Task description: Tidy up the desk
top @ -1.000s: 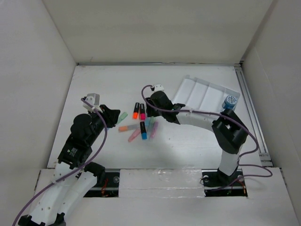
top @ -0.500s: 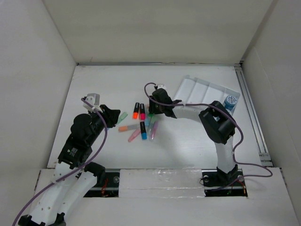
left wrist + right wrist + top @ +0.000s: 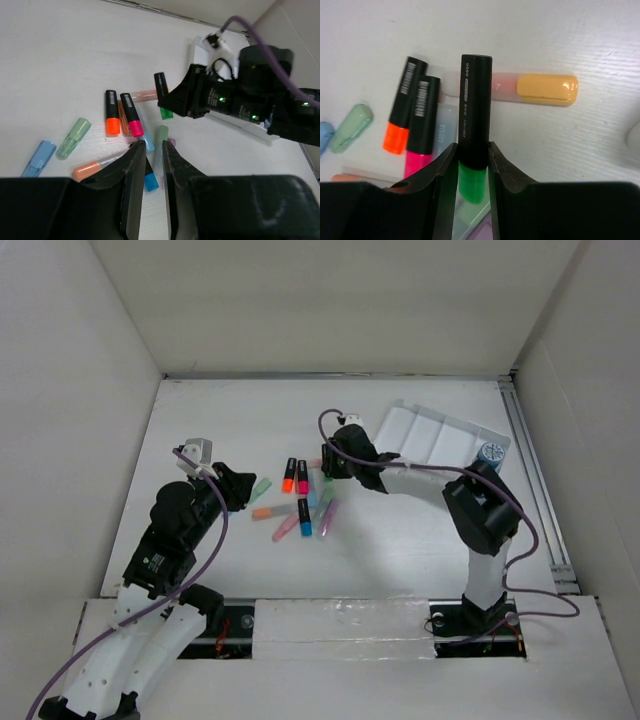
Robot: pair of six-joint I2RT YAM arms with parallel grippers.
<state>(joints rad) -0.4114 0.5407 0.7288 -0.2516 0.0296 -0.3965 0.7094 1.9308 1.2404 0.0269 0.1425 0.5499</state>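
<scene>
Highlighter [image 3: 474,115], black with green cap, sits clamped in right gripper [image 3: 471,146].

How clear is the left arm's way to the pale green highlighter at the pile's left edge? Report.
Probably yes: the left arm hangs beside the pale green highlighter, jaws empty, nothing lying across it. The right arm, clamping a green highlighter, is away on the other side.

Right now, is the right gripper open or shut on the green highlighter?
The right gripper is shut on the green highlighter: both fingers touch its black barrel, no gap.
</scene>
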